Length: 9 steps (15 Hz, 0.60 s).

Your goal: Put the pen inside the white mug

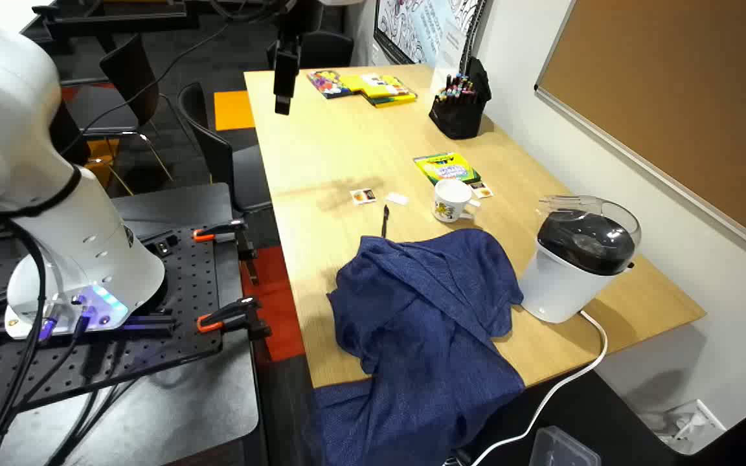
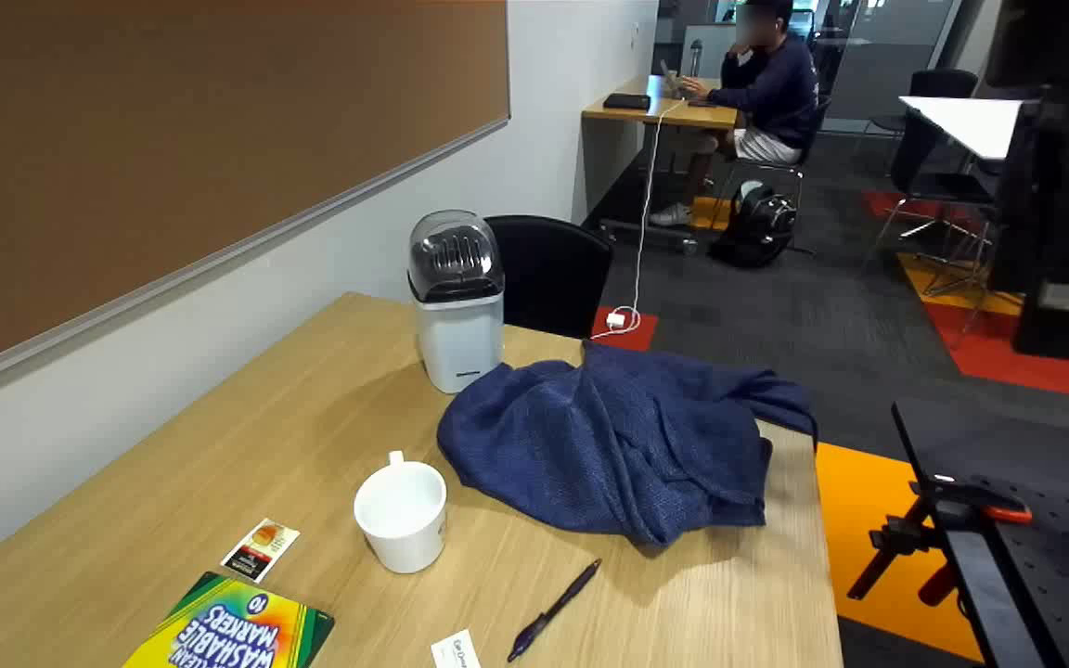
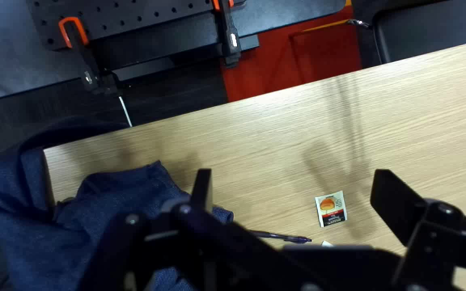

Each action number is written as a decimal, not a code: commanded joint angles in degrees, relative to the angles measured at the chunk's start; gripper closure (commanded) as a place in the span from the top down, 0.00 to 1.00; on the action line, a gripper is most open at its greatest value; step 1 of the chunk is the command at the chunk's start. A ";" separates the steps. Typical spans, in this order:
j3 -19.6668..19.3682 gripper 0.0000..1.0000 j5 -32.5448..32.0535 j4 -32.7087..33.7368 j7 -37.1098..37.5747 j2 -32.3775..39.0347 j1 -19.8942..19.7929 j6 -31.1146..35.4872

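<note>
A wooden table (image 1: 308,149) runs along a white wall (image 1: 541,145) that carries a cork board (image 1: 690,97).

In the wrist view the gripper (image 3: 293,178) is over the table, its jaws spread wide with nothing between them. The pen (image 3: 277,235) lies below on the table, partly hidden behind the near jaw; the mug (image 1: 452,199) does not show there. Picking up the pen seems to be the step in hand. Its length runs roughly the way the jaws would close, so the gripper would do well to turn until they pinch across the barrel. Go low, since the pen is thin, and take it off-centre, away from the cloth (image 3: 51,238), so that no fabric is caught and a long end is free for the mug.

In an exterior view the pen seems to reach the cloth. The mug stands upright near it, printed picture showing, handle towards the appliance (image 1: 561,285). Only here does the marker holder (image 1: 460,113) appear.

In an exterior view with a seated person (image 2: 776,83), a strip of bare table parts pen from cloth. The mug's inside shows too, with no pen in it, though its picture is almost out of sight.
</note>
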 commanded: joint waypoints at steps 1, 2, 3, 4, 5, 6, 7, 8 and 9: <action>0.03 1.00 0.00 0.08 -0.02 0.01 -0.05 -0.10; 0.03 1.00 0.00 0.08 -0.02 0.01 -0.05 -0.10; 0.03 1.00 0.00 0.08 -0.02 0.01 -0.05 -0.10; 0.03 1.00 0.00 0.08 -0.02 0.01 -0.05 -0.10; 0.03 1.00 0.00 0.08 -0.02 0.01 -0.05 -0.10; 0.03 1.00 0.00 0.08 -0.02 0.01 -0.05 -0.10; 0.03 1.00 0.00 0.08 -0.02 0.02 -0.05 -0.10; 0.03 1.00 0.00 0.08 -0.02 0.01 -0.05 -0.10; 0.04 1.00 -0.34 0.10 -0.37 0.07 -0.06 0.07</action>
